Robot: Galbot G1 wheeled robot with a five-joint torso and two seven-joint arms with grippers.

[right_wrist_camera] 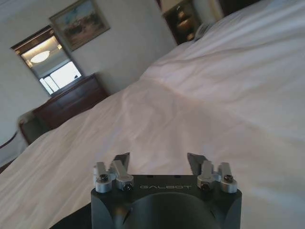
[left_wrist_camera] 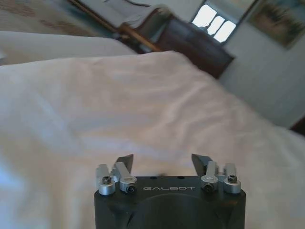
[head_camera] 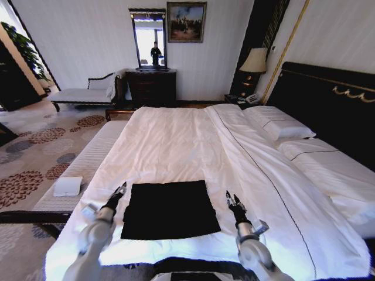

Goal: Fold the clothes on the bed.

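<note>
The left hand [head_camera: 121,190] is held open just left of a black folded garment [head_camera: 170,208], apart from its edge. The garment is laid flat on the white bed [head_camera: 176,146], between both hands. The right hand [head_camera: 231,199] is held open just right of it, empty.

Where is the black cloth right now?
In the head view, the black cloth lies flat on the bed's near edge, between the left gripper and right gripper.
</note>
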